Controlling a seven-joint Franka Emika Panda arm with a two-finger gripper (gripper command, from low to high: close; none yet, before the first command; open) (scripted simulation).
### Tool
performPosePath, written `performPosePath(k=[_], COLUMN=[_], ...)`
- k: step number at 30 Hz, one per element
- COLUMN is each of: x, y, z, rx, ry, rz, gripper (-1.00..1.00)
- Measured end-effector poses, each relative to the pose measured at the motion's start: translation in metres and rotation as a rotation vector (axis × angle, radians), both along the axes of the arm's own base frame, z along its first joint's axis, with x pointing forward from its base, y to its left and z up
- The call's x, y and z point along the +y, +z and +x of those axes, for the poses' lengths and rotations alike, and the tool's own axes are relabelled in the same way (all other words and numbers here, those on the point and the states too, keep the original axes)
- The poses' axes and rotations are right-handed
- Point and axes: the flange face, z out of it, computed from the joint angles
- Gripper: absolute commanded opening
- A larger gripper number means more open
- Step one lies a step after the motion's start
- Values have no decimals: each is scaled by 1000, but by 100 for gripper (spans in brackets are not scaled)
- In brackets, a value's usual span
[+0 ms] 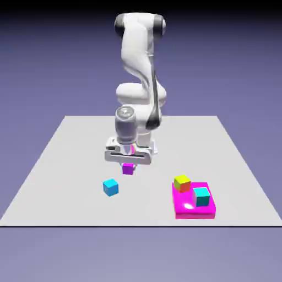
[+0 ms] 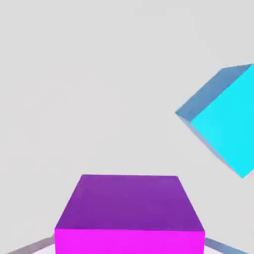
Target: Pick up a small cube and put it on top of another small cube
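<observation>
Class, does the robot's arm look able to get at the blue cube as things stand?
Probably not yet: the fingers have the purple cube between them, though nothing appears to stand between it and the blue cube.

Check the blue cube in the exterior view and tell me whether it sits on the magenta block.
No, the blue cube lies on the grey table, apart from the magenta block.

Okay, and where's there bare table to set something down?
In the exterior view, a broad patch lies between the blue cube and the magenta block; another runs along the table's right side, beyond the block. It's crowded on the block, with two cubes on it, and around the gripper at the purple cube.
</observation>
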Motion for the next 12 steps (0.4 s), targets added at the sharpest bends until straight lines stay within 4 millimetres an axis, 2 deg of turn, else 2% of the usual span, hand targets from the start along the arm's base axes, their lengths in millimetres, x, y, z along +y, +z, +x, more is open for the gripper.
performPosePath(k=[2, 3, 4, 9, 10, 12], x=[-37, -49, -45, -41, -40, -40], y=[12, 17, 17, -47, -53, -53], z=[8, 12, 13, 7, 6, 6], rx=[1, 1, 1, 2, 2, 2], ry=[-199, -266, -254, -258, -258, -258], rz=[5, 8, 8, 7, 7, 7], gripper=[-100, -100, -100, -100, 100, 100])
